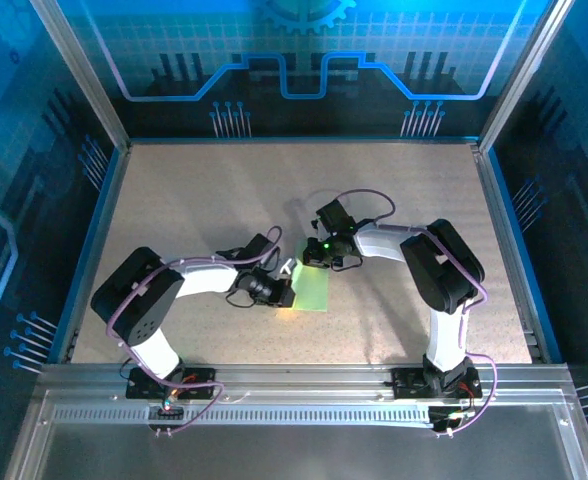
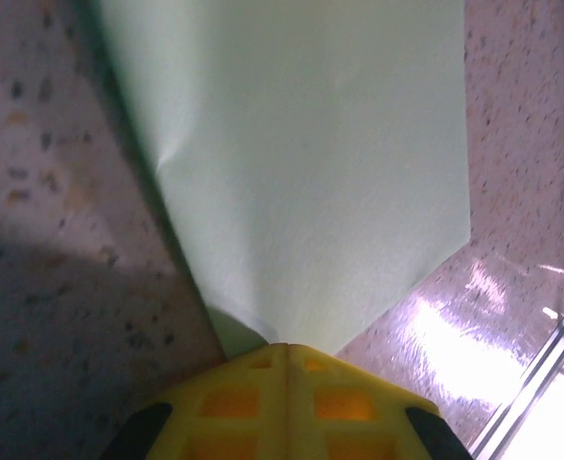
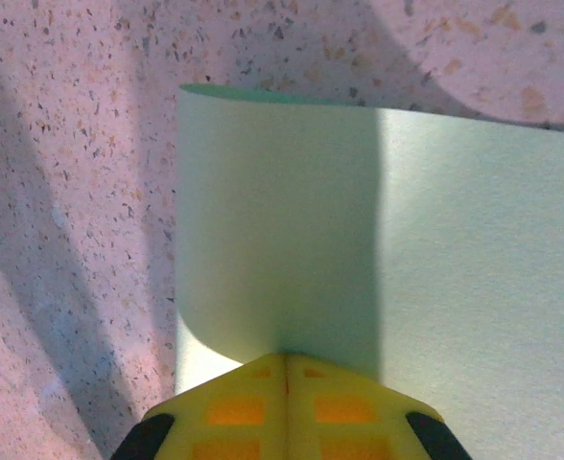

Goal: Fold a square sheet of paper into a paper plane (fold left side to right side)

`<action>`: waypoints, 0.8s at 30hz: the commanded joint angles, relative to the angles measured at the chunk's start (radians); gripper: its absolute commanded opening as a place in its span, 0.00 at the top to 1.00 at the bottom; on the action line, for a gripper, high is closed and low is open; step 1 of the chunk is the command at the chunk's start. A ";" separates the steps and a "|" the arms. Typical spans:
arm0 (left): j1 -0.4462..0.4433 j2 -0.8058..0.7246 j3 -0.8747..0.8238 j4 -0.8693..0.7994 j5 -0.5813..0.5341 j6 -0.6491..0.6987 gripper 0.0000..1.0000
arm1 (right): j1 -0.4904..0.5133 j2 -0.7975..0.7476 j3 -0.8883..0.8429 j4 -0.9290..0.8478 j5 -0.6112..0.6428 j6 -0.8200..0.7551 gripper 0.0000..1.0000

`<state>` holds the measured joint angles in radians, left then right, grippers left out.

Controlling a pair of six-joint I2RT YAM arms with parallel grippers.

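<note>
Finds the square sheet of paper [image 1: 312, 292] midway across the surface [image 1: 174, 200], between both arms. Presses the shut fingers [image 2: 234, 407] of the left gripper [image 2: 287, 353] on its folded left edge, seemingly to crease it. Presses the closed right gripper [image 3: 287, 362] down on the folded paper, in from the far edge, likely to steady it for the fold.

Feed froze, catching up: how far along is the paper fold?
Done: left gripper and right gripper are both shut and pressed on the thin pale green square sheet of paper. In hand: one side raised, curling over. Remaining: no crease pressed, no plane shape.
</note>
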<state>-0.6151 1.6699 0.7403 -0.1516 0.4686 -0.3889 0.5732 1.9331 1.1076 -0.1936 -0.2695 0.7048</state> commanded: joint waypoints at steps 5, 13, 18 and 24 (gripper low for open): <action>-0.007 -0.057 -0.048 -0.102 0.036 0.025 1.00 | 0.001 0.072 -0.017 -0.107 0.102 -0.034 1.00; 0.062 -0.106 0.033 -0.072 0.046 -0.014 1.00 | 0.000 0.045 -0.038 -0.074 0.090 -0.047 1.00; 0.074 0.018 0.141 -0.041 0.045 -0.014 1.00 | 0.001 0.043 -0.038 -0.070 0.087 -0.050 1.00; 0.066 0.127 0.217 -0.011 0.031 -0.023 1.00 | 0.003 0.041 -0.037 -0.067 0.087 -0.047 1.00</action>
<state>-0.5419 1.7584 0.9237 -0.1719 0.4877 -0.3939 0.5732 1.9350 1.1118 -0.1909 -0.2691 0.6720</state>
